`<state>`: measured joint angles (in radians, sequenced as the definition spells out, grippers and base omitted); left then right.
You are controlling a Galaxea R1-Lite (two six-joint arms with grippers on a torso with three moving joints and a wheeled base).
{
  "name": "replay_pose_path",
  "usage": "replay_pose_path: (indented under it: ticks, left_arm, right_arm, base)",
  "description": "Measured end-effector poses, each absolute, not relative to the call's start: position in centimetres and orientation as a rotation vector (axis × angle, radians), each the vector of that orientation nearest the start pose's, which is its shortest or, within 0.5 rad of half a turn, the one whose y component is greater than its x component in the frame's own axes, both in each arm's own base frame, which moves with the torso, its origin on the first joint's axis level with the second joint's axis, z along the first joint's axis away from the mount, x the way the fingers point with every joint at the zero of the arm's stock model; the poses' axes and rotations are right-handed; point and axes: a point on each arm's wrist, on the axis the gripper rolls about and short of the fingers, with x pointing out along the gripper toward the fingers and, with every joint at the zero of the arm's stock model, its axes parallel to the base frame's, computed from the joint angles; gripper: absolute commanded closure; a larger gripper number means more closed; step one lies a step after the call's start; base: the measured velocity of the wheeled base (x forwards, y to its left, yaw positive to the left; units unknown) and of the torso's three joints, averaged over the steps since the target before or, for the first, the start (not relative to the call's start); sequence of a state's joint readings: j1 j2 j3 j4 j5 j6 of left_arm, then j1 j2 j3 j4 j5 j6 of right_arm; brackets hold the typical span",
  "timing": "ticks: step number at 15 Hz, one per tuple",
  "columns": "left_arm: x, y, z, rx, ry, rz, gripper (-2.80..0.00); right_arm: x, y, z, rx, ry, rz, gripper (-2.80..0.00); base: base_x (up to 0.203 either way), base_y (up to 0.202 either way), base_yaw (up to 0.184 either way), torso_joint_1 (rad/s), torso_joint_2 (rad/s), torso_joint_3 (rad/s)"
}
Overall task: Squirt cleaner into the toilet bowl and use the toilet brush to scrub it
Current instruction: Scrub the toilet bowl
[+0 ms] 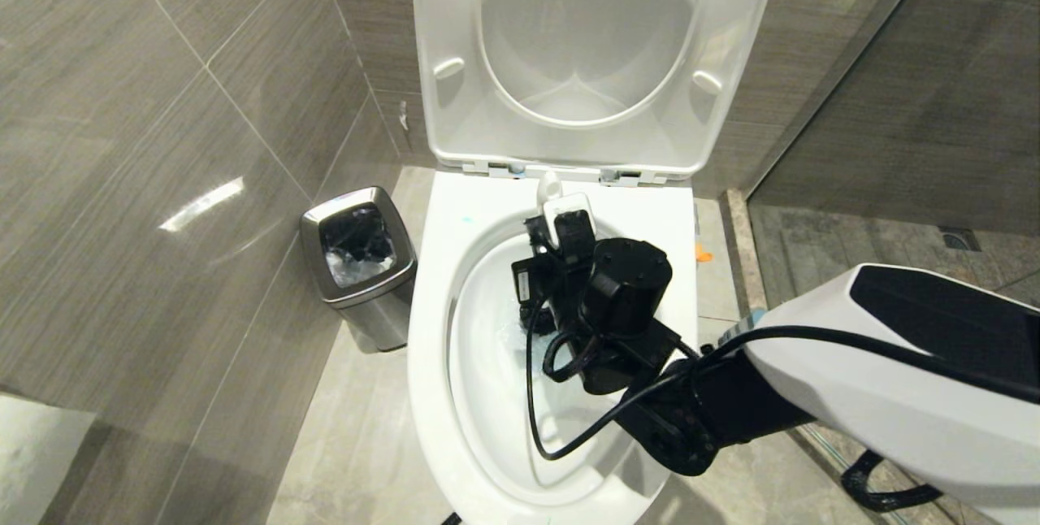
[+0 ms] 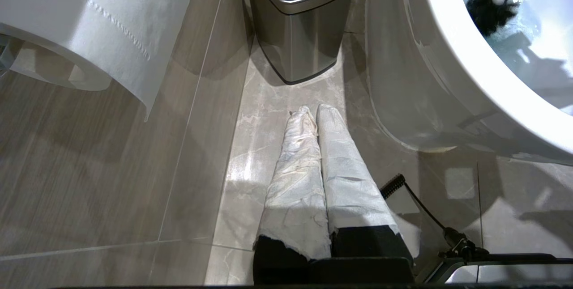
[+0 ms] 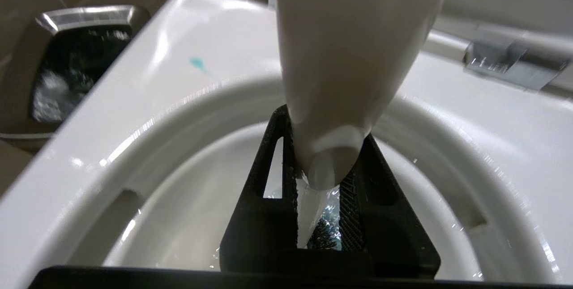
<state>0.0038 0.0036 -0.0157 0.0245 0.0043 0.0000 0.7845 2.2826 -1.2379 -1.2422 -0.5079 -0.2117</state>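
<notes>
The white toilet bowl (image 1: 435, 305) stands with seat and lid (image 1: 455, 119) raised. My right gripper (image 1: 562, 226) reaches down into the bowl and is shut on the toilet brush's slim white handle (image 3: 349, 56), whose rounded end (image 1: 550, 186) sticks up near the hinges. The black bristle head (image 2: 485, 9) sits in the bluish water low in the basin, and it also shows between the fingers (image 3: 323, 235). A teal spot of cleaner (image 3: 196, 62) marks the flat rim. My left gripper (image 2: 313, 112), its fingers wrapped in white cloth, hangs shut and empty over the floor beside the bowl.
A small square steel bin (image 1: 359, 265) with a dark liner stands on the floor left of the toilet, against the tiled wall. A toilet paper roll (image 2: 89, 20) hangs on that wall. A glass partition and a raised sill (image 1: 735, 240) run along the right.
</notes>
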Motion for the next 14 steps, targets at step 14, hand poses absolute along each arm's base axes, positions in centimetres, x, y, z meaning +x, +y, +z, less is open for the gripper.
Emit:
replay_pose_path:
  ticks: [14]
  left_arm:
    - [-2.4,0.0,7.7,0.000,0.012,0.008,0.00]
  right_arm:
    - [29.7,28.8,22.2,-0.035,-0.259,0.242,0.00]
  base:
    - [0.000,0.000,0.000,0.000,0.00,0.000]
